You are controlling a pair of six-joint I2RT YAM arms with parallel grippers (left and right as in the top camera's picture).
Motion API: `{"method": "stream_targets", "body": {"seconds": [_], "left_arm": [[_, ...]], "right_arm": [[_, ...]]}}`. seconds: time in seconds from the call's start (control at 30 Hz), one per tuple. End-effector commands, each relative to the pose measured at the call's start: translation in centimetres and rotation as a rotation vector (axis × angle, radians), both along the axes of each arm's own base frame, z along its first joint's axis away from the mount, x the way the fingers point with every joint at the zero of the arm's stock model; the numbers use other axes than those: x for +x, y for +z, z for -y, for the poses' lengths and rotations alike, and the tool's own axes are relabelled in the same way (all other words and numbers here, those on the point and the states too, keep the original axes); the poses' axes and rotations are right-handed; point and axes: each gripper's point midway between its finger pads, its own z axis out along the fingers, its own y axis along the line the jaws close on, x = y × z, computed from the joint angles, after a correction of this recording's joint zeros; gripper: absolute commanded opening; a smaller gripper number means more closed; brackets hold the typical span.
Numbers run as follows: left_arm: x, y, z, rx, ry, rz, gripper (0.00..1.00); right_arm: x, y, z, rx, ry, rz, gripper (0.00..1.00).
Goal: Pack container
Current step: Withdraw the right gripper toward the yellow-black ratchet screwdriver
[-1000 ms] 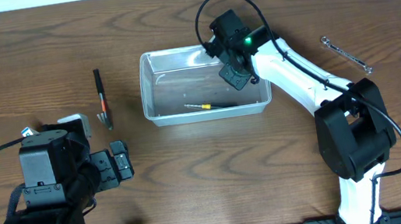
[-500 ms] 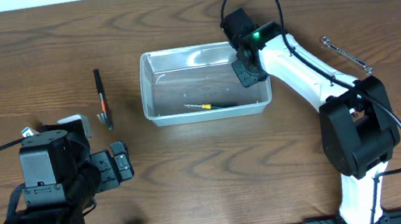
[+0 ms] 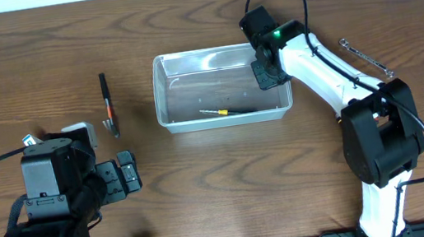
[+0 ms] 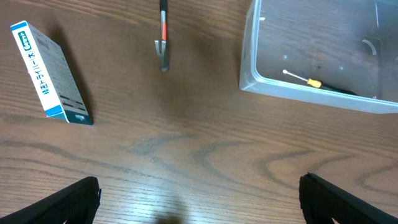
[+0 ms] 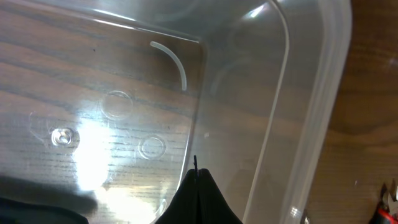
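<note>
Brown wood-grain worktop (image 3: 221, 184) carries the container (image 3: 158, 93), a clear bin sitting at the middle toward the far side. Inside, close to its near wall, lies a thin screwdriver (image 3: 224, 112) with a yellow band; its dark end blurs into the plastic. The right gripper (image 3: 265, 71) hangs over the bin's right end. From its wrist camera the fingers (image 5: 198, 198) look pressed together into one dark point with nothing seen between them, their bases cut off at the frame edge. The left gripper (image 3: 128, 173) sits near and left, well apart from the bin, its fingers (image 4: 74, 199) spread wide with only the tips in view. A blue-and-white box (image 4: 51, 74) is mostly hidden under the left arm from above. A black-and-red tool (image 3: 108, 104) lies left of the bin, a wrench (image 3: 365, 57) right of it.
</note>
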Motion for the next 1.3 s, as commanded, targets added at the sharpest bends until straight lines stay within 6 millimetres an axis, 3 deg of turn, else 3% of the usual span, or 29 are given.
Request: {"method": "stream_targets", "body": {"seconds": [0.0,0.13,0.23,0.3,0.37,0.43,0.5,0.53,0.67,0.73,0.9,1.0,1.1,1.27], "left_arm": [[-0.1,0.2,-0.1,0.011,-0.009,0.002,0.98],[-0.1,0.2,-0.1,0.011,-0.009,0.003,0.98],[-0.1,0.2,-0.1,0.011,-0.009,0.003,0.98],[-0.1,0.2,-0.1,0.011,-0.009,0.003,0.98],[-0.1,0.2,-0.1,0.012,-0.009,0.003,0.98],[-0.1,0.2,-0.1,0.012,-0.009,0.002,0.98],[-0.1,0.2,-0.1,0.012,-0.009,0.002,0.98],[-0.1,0.2,-0.1,0.012,-0.009,0.003,0.98],[-0.1,0.2,-0.1,0.011,-0.009,0.003,0.98],[-0.1,0.2,-0.1,0.011,-0.009,0.002,0.98],[-0.1,0.2,-0.1,0.012,-0.009,0.003,0.98],[-0.1,0.2,-0.1,0.011,-0.009,0.002,0.98],[-0.2,0.1,-0.1,0.012,-0.009,-0.002,0.98],[-0.4,-0.1,-0.1,0.011,-0.009,-0.015,0.98]], "right_arm": [[0.7,0.5,1.1,-0.003,-0.052,0.018,0.01],[0.7,0.4,1.3,0.0,-0.055,0.014,0.01],[0.6,0.7,0.3,0.048,-0.028,0.004,0.01],[0.7,1.9,-1.3,0.117,0.021,0.007,0.02],[1.1,4.1,-2.3,0.164,0.042,0.044,0.1],[1.5,7.0,-3.0,0.185,0.073,0.095,0.35],[1.4,10.7,-3.2,0.19,0.129,0.151,0.85],[1.0,12.7,-3.0,0.187,0.156,0.17,0.99],[-0.8,18.7,-0.5,0.175,0.144,0.242,0.99],[-2.5,21.4,2.1,0.196,0.052,0.268,0.99],[-8.0,24.0,8.2,0.23,-0.215,0.23,0.99],[-11.7,24.5,10.2,0.22,-0.297,0.177,0.99],[-15.2,24.7,10.8,0.213,-0.358,0.112,0.99],[-19.1,24.5,8.2,0.381,-0.346,0.074,0.99]]}}
